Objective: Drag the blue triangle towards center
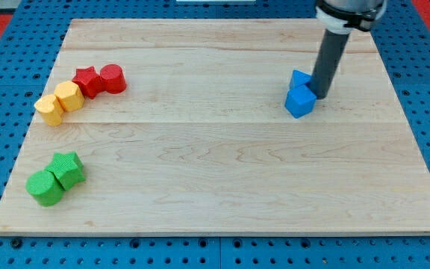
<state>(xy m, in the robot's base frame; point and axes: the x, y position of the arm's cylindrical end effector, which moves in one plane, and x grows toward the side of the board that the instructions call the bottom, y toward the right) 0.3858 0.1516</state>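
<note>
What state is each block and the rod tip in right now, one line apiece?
My tip: down on the wooden board, against the blue pair's right side.
Blue cube: touching the blue triangle.
Blue triangle: behind the cube, partly hidden by the rod.
Red star block and red cylinder: touching.
Two yellow blocks: touching, beside the reds.
Two green blocks: touching, near the view's bottom left.

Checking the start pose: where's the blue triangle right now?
The blue triangle sits in the board's upper right, touching the blue cube just below it, with my tip at their right side.
</note>
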